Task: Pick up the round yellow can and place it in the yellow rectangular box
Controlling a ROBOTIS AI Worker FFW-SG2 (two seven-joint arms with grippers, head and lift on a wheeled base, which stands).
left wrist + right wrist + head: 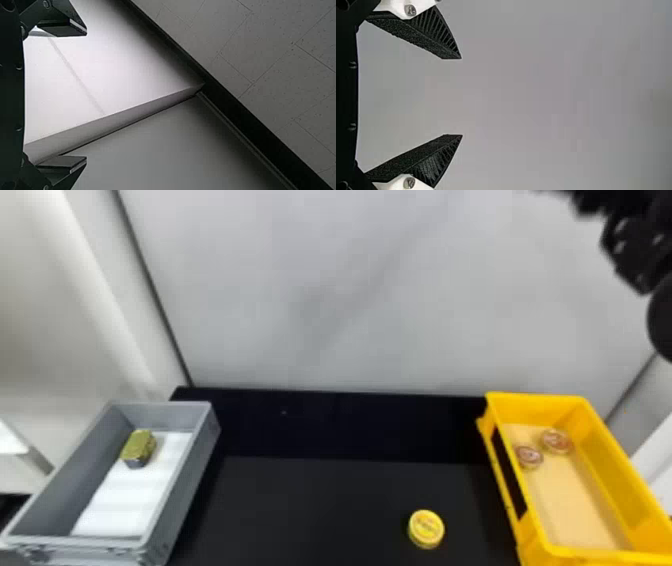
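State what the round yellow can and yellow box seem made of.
Round yellow can: probably thin metal with a shiny printed finish, given its small rounded tin shape. Yellow box: likely moulded plastic, smooth, evenly coloured, with rounded corners.

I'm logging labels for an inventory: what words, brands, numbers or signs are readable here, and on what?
No text can be read.
Round yellow can: marks on its lid, too small to read.
Two round tins in the yellow rectangular box: lid marks, too small.
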